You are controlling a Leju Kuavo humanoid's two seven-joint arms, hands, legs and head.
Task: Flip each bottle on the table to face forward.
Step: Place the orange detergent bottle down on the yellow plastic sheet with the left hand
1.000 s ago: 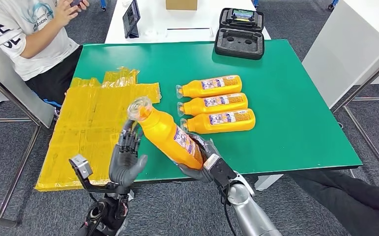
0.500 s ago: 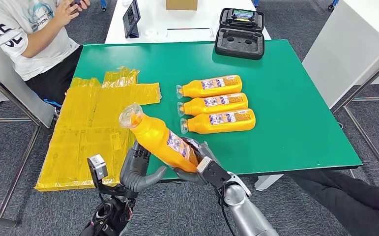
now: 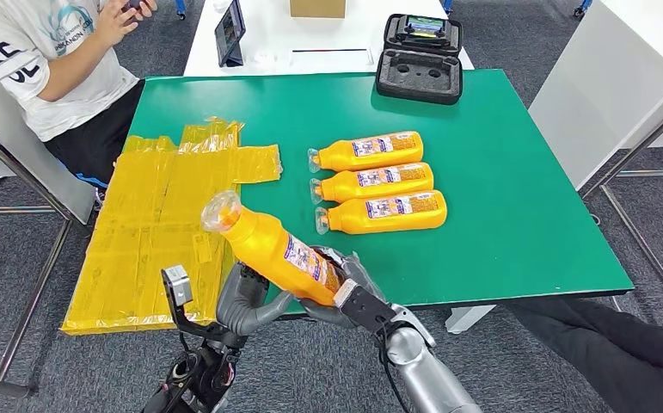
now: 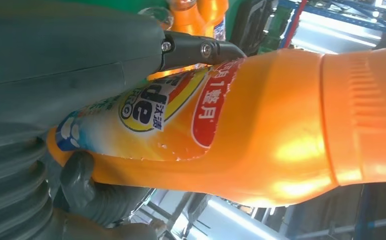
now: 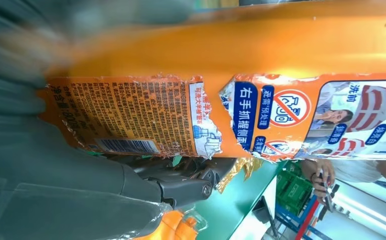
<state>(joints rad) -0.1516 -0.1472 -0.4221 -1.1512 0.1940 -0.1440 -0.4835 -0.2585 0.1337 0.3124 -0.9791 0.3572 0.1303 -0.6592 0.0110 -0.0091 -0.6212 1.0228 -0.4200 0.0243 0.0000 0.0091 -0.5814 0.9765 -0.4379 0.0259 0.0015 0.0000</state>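
Note:
An orange bottle (image 3: 269, 247) with a clear cap (image 3: 220, 211) is held tilted in the air over the near edge of the green table (image 3: 500, 172), cap toward the left. My right hand (image 3: 346, 291) grips its base. My left hand (image 3: 243, 301) comes up from below and stays open under its middle. In the left wrist view the bottle's front label (image 4: 150, 107) shows. The right wrist view has the torn back label (image 5: 145, 117) facing it. Three more orange bottles (image 3: 372, 181) lie side by side on the table, caps to the left.
A crumpled yellow plastic sheet (image 3: 164, 224) covers the table's left side and hangs off it. A black case (image 3: 420, 56) sits at the far edge. A person (image 3: 44, 60) sits at the far left. A white table (image 3: 276, 39) stands behind.
The held bottle has sunk and tilted further left. My left hand went from open beside it to underneath, still open.

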